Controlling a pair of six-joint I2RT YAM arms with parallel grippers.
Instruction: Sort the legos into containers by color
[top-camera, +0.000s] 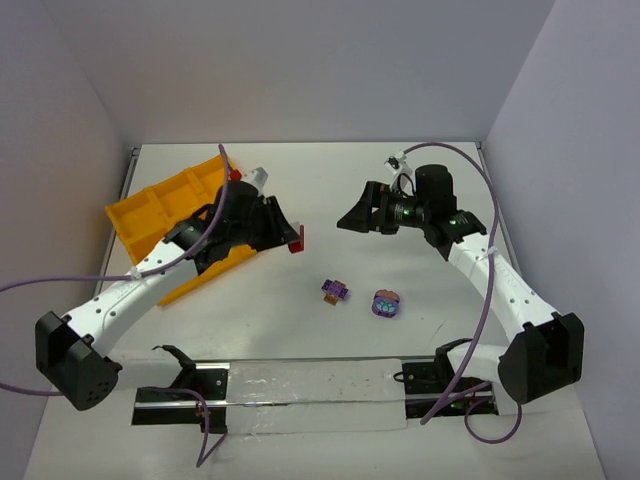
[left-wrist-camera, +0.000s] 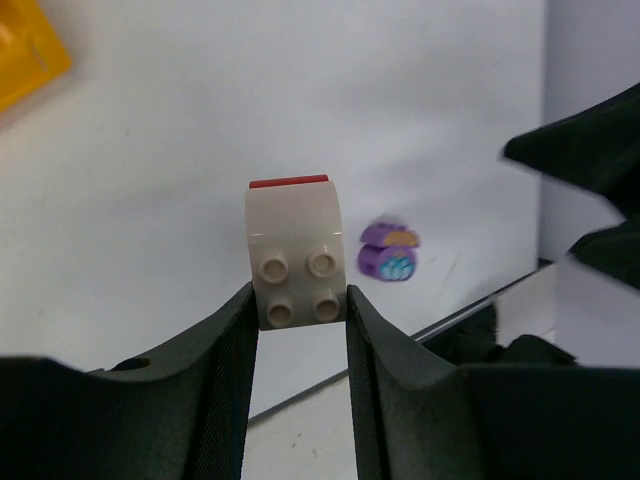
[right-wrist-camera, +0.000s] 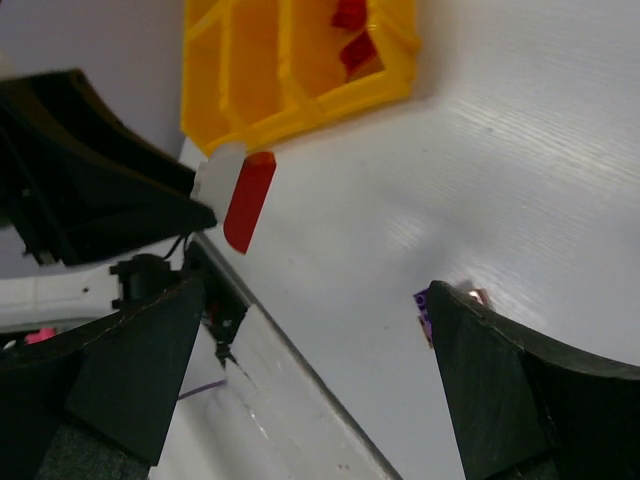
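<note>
Seeing the left pincer (left-wrist-camera: 300, 302) partly closed, with a red-and-white brick (left-wrist-camera: 295, 240) pinched between its two fingers (left-wrist-camera: 225, 370). The white face with four studs points at the wrist camera, and the red layer sits on the far end. The grip is on the white part, one finger on each side.

From the top view I put that brick (top-camera: 297, 238) just off the right edge of the yellow-orange tray (top-camera: 150, 205), not over any cell. The tray lies skewed on the white table (top-camera: 330, 180), its middle hidden under the left arm. The right wrist view shows the tray's corner, with two red pieces (right-wrist-camera: 352, 35) inside an end cell.

The right pincer (top-camera: 352, 218) is spread wide with nothing in it, and its mouth faces the left pincer across a gap. Its fingers (right-wrist-camera: 500, 390) frame bare table.

Two purple bricks are loose on the table in front of the pincers, near each other but not touching. One has orange bits (top-camera: 336, 290) and the other has light-blue bits (top-camera: 386, 303). The right wrist view catches only a purple corner behind its right-hand finger, and I can't tell which brick that is.
</note>
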